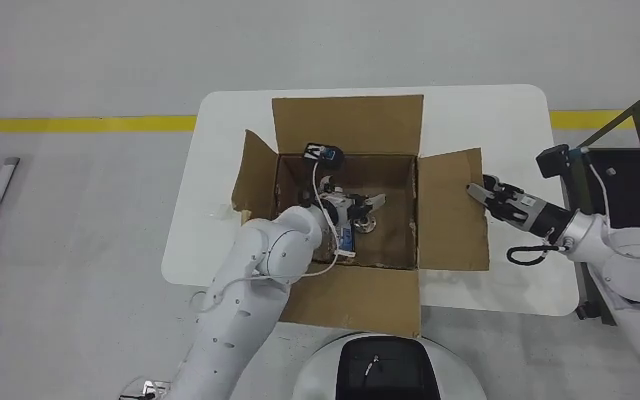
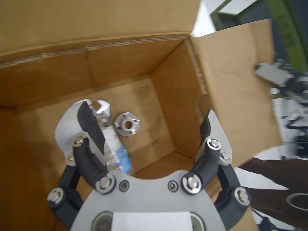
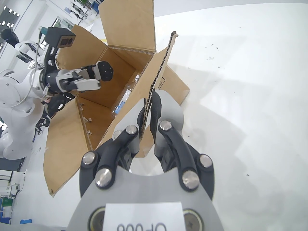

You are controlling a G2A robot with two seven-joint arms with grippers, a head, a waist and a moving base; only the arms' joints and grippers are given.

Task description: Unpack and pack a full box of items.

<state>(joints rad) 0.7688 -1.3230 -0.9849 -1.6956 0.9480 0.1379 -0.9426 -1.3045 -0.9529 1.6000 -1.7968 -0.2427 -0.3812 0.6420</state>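
Note:
An open cardboard box (image 1: 350, 125) stands on the white table (image 1: 500, 110) with all its flaps folded out. My left gripper (image 2: 146, 114) hangs inside the box, open, with nothing between its fingers. A clear plastic bottle (image 2: 115, 145) with a blue and white label lies on the box floor beside one finger (image 2: 90, 123). A small round metal flange (image 2: 127, 124) lies next to the bottle. My right gripper (image 3: 150, 102) is shut on the edge of the box's right flap (image 1: 450, 210). From above, the left gripper (image 1: 362, 208) is over the box's middle and the right gripper (image 1: 480, 190) is at the flap's outer edge.
A dark cart with a green frame (image 1: 610, 170) stands just off the table's right edge. A yellow line (image 1: 95, 123) runs across the floor behind the table. Bare table top lies beyond the right flap (image 3: 240, 73).

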